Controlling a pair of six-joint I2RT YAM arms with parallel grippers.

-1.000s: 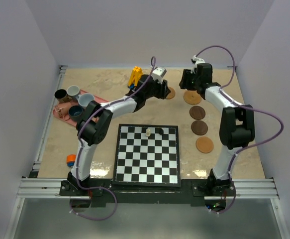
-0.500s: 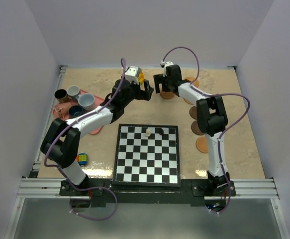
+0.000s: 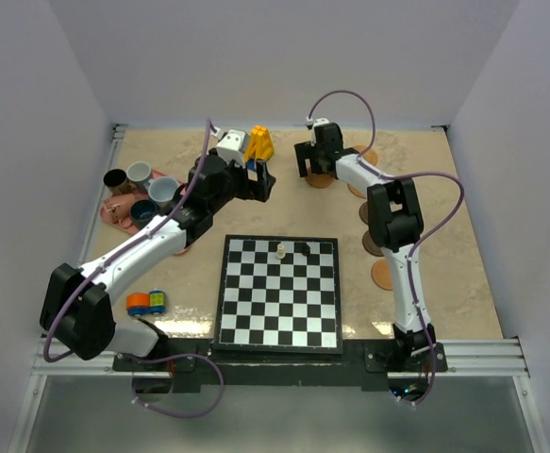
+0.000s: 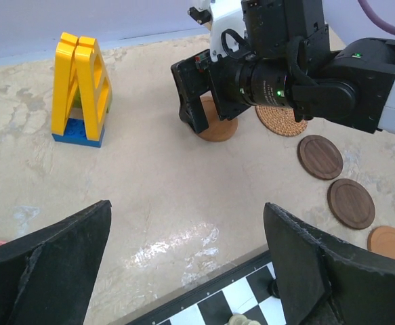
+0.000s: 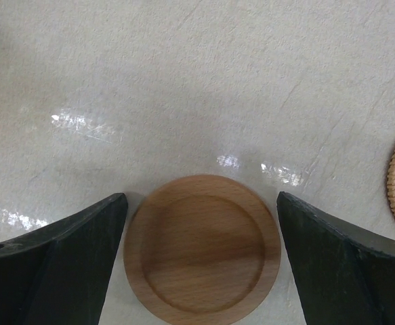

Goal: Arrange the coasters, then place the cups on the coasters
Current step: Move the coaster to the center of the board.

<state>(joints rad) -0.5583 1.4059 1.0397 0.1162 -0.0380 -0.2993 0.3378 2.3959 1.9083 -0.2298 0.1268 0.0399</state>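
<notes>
A light wooden coaster [image 5: 202, 247] lies flat on the table between the spread fingers of my right gripper [image 5: 202, 261], which is open and touches nothing. From above, that coaster [image 3: 322, 180] sits at the back centre under the right gripper [image 3: 314, 168]. A woven coaster [image 4: 278, 120], two dark coasters [image 4: 320, 156] and a tan coaster [image 4: 389, 240] run in a line down the right side. Four cups [image 3: 162, 192] stand together on the pink tray [image 3: 182, 185] at far left. My left gripper [image 3: 261, 179] hangs open and empty left of the light coaster.
A chessboard [image 3: 279, 321] with two pieces lies front centre. A yellow block figure [image 4: 82, 88] stands at the back, close to my left wrist. Small orange and blue cans [image 3: 144, 303] lie near the left arm's base. The right arm partly covers the dark coasters.
Both grippers opened. The left gripper drew back leftward from the light coaster. The right gripper swung left from the back right and now stands over that coaster.
</notes>
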